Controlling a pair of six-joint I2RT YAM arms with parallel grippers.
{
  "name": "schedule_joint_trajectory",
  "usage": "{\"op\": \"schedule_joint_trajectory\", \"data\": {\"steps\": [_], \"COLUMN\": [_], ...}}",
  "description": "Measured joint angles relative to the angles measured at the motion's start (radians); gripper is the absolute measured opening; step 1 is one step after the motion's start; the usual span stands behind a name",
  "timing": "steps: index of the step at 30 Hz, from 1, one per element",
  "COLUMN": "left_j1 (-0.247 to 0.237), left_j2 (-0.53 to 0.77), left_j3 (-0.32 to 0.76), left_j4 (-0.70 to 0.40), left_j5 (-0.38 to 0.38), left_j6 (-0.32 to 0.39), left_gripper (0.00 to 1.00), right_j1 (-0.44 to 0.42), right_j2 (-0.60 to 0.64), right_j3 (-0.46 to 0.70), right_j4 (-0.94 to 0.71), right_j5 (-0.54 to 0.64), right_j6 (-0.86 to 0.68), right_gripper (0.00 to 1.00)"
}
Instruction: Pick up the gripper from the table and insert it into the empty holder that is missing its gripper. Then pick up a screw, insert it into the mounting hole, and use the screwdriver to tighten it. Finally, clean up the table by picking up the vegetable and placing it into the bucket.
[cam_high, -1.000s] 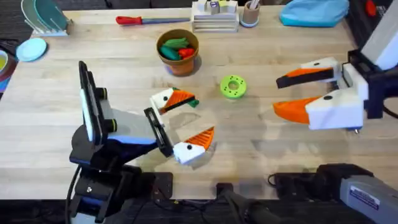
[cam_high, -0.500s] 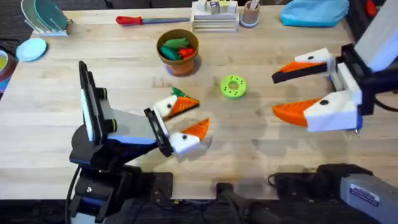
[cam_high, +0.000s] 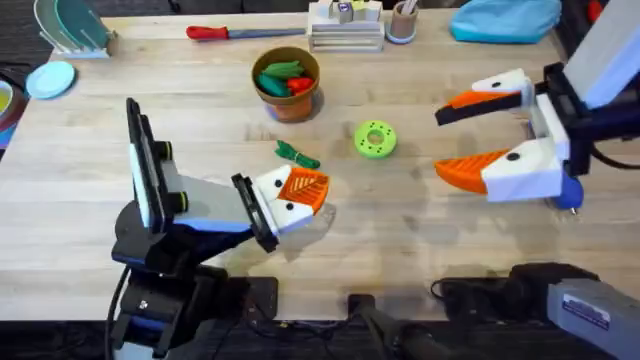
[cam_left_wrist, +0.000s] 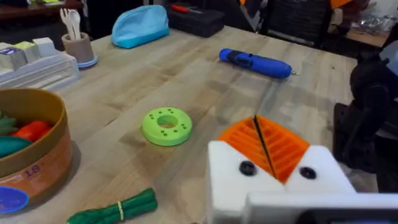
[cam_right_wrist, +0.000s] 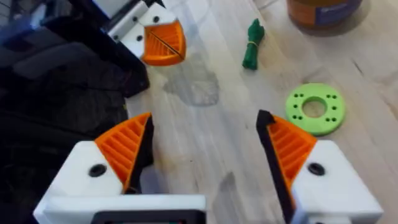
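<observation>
We see the left gripper (cam_high: 300, 190) low over the table near its middle, its two orange ribbed pads pressed flat together with nothing between them; in the left wrist view (cam_left_wrist: 264, 149) only a thin dark seam divides them. Just beyond its tip lies the vegetable (cam_high: 297, 154), a dark green bundle flat on the wood, near the fingers but apart from them; the left wrist view shows it (cam_left_wrist: 118, 208) on bare table beside the bucket.

Farther out, the bucket (cam_high: 288, 100) stands upright towards the far edge, with green and red toy pieces already inside. The lime-green disc (cam_high: 375, 139) lies between the vegetable and the right arm.

The right gripper (cam_high: 480, 130) hovers at the right side of the table with its fingers spread wide and empty; from its wrist camera we look down between them at the disc (cam_right_wrist: 314, 109) and the vegetable (cam_right_wrist: 252, 45).

The screwdriver (cam_left_wrist: 255, 62) lies on its side well off on the right of the table. A red-handled tool (cam_high: 245, 32) lies along the far edge.
</observation>
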Motion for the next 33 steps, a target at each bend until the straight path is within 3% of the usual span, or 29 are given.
{"op": "schedule_joint_trajectory", "data": {"steps": [6,15,25,33], "left_j1": [0.000,0.000,0.000,0.000], "left_j2": [0.000,0.000,0.000,0.000], "left_j3": [0.000,0.000,0.000,0.000], "left_j4": [0.000,0.000,0.000,0.000], "left_j5": [-0.002,-0.003,-0.003,-0.003], "left_j6": [0.000,0.000,0.000,0.000], "left_gripper": [0.015,0.015,0.015,0.015], "right_j1": [-0.038,-0.223,-0.331,-0.435], "right_j2": [0.000,0.061,0.136,0.346], "right_j3": [0.000,0.000,-0.001,-0.001], "right_j4": [0.142,0.500,0.516,0.516], "right_j5": [0.094,0.448,0.829,0.949], "right_j6": [0.064,0.367,0.446,0.412], "right_gripper": [0.991,0.992,0.994,0.994]}}
